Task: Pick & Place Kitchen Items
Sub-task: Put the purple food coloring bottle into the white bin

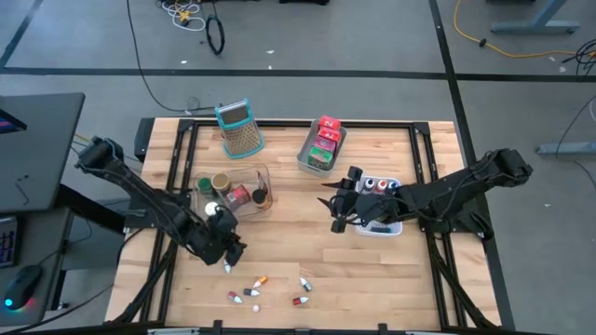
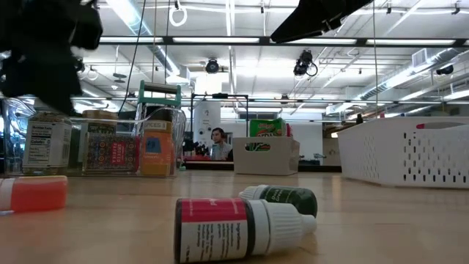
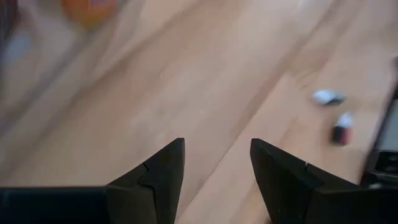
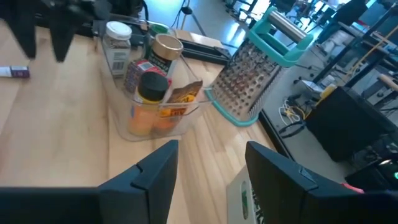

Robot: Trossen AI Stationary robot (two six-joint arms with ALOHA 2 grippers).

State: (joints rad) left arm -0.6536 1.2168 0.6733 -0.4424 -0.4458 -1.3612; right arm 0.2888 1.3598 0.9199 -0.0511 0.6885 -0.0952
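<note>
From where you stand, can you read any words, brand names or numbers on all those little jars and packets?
No text can be read for certain.
Jars in the clear bin: printed labels, too small.
Small bottle lying nearest: fine print on a red and white label, blurred.
Green packet in the grey bin: white lettering, too small.
Spice jars in the right wrist view: labels blurred.
Grater: no lettering seen.

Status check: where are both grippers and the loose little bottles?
Left gripper open, empty, just above loose bottles. Right gripper open, empty, beside white basket. Nothing blocking.
</note>
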